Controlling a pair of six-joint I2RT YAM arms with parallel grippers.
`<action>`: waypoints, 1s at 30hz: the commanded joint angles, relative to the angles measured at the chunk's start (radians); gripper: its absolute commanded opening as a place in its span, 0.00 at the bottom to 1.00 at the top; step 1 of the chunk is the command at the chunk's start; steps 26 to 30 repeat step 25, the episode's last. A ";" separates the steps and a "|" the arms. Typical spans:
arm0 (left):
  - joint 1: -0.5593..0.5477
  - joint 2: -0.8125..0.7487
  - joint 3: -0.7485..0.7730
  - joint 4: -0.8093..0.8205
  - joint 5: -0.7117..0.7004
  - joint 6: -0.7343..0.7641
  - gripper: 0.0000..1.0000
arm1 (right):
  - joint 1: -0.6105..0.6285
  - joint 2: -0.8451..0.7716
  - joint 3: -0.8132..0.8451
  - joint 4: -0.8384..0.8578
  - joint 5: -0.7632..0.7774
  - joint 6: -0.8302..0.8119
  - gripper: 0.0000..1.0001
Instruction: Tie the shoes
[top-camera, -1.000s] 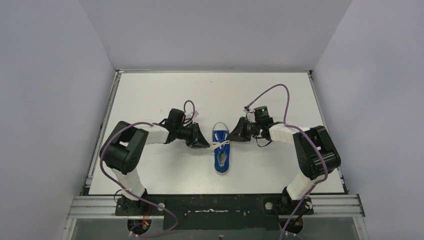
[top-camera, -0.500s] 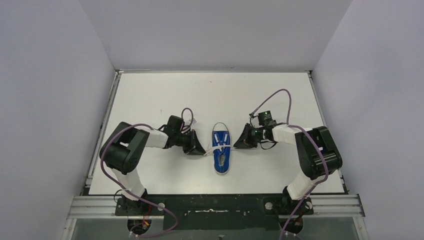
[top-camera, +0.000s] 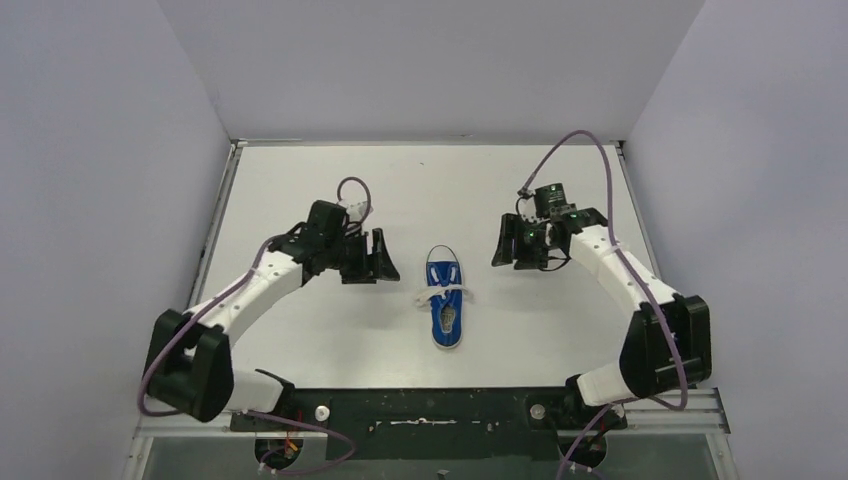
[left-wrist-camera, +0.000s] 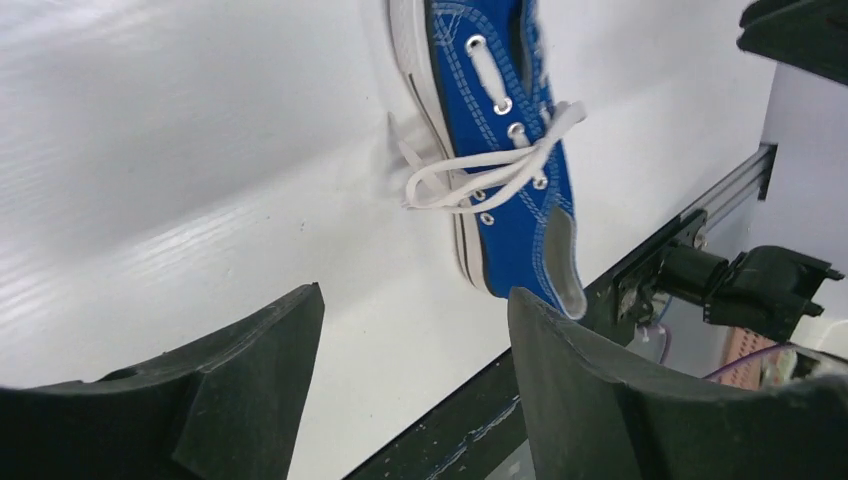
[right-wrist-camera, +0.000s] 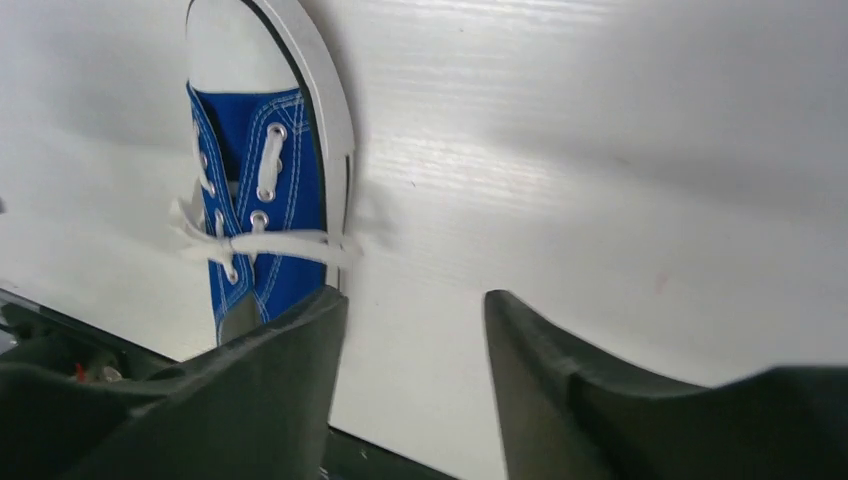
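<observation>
One small blue shoe with a white sole rim lies mid-table, toe pointing to the far side. Its white laces are knotted across the middle, with short loops sticking out on both sides. My left gripper hangs open to the shoe's left, apart from it, nothing between its fingers. On the other side my right gripper is also open and empty, raised off the shoe.
The white table is bounded by grey walls on three sides. A black and aluminium rail with both arm bases runs along the near edge. Purple cables loop above the right arm.
Both grippers let go of the lace ends and opened. Each arm drew back from the shoe, outward and toward the far side. The laces now lie slack across the shoe.
</observation>
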 joint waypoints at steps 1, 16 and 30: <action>0.011 -0.229 0.115 -0.326 -0.189 0.086 0.71 | -0.009 -0.196 0.131 -0.350 0.204 -0.170 0.61; 0.007 -0.808 0.423 -0.511 -0.379 0.011 0.80 | 0.030 -0.725 0.539 -0.661 0.469 -0.194 1.00; 0.009 -0.825 0.600 -0.606 -0.483 0.149 0.82 | 0.024 -0.842 0.559 -0.620 0.599 -0.152 1.00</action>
